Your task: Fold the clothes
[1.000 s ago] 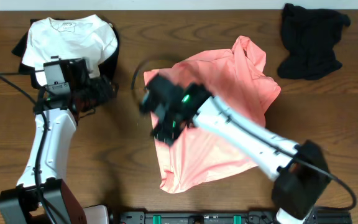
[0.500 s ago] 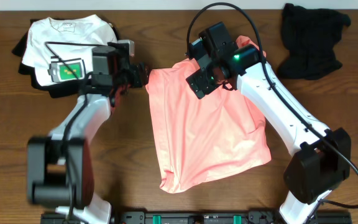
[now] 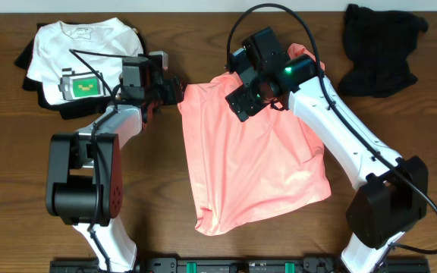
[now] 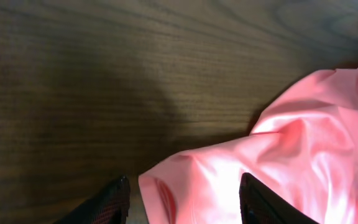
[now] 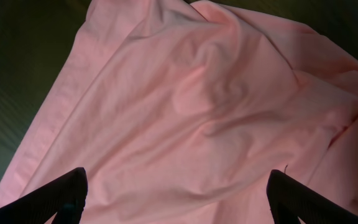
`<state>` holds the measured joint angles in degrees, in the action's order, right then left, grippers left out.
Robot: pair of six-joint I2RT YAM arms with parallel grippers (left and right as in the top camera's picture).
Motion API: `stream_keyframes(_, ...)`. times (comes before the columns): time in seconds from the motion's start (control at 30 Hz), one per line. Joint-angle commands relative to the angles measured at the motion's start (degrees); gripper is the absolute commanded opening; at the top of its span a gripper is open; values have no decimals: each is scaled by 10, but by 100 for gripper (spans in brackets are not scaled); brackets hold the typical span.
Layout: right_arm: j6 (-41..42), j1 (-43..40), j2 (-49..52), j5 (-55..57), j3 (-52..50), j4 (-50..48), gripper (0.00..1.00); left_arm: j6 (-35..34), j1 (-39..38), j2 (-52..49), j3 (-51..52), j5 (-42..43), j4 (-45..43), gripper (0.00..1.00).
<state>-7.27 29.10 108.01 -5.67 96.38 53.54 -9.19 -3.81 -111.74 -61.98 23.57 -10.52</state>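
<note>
The salmon-pink shirt [image 3: 256, 167] lies mid-counter [image 3: 150, 174], spread roughly flat. Its plain side is up with no print showing, and its lower end is spread flat toward the near edge. The step in hand looks like taking hold of the shirt's far edge, ready for a first fold.

The left gripper [image 4: 185, 186] sits at the shirt's far-left corner, jaws open astride the cloth rather than closed on it. The right gripper [image 5: 178, 177] hovers over the shirt's upper part, jaws spread wide and holding nothing. Next, I judge, each must pinch the cloth cleanly and draw it taut so the creases smooth out.

A folded white shirt [image 3: 89, 45] rests on a dark garment [image 3: 26, 61] at the far-left corner, and a black garment [image 3: 381, 49] is heaped at the far-right corner. The white shirt's neck label and its green-screen print are too small to read, and no other writing shows.
</note>
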Motion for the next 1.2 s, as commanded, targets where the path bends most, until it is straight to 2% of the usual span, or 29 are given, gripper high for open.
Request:
stream_keyframes(0.0, 11, 2, -10, -12, 6, 1, 90, -3, 1, -25, -9, -7, -1, 57)
stream_keyframes(0.3, 10, 2, -10, -12, 6, 8, 89, -3, 0, -39, -9, -6, -11, 55)
stream_keyframes(0.4, 11, 2, -10, -12, 6, 11, 88, -4, -10, -40, -9, -2, -16, 45)
stream_keyframes(0.53, 11, 2, -10, -12, 6, 16, 87, -3, -36, -40, -9, -4, -16, 40)
stream_keyframes(0.7, 10, 2, -11, -12, 6, 34, 85, -3, -47, -40, -9, -46, -9, 37)
stream_keyframes(0.83, 10, 2, -12, -12, 6, 42, 85, -3, -40, -40, -9, -55, -8, 21)
stream_keyframes(0.87, 10, 2, -12, -12, 6, 42, 84, -3, -37, -40, -9, -56, -8, 13)
stream_keyframes(0.97, 10, 2, -12, -12, 6, 41, 85, -4, -29, -40, -9, -74, -15, 6)
stream_keyframes(1.17, 10, 2, -12, -12, 6, 41, 85, -17, -11, -38, -9, -108, -56, 6)
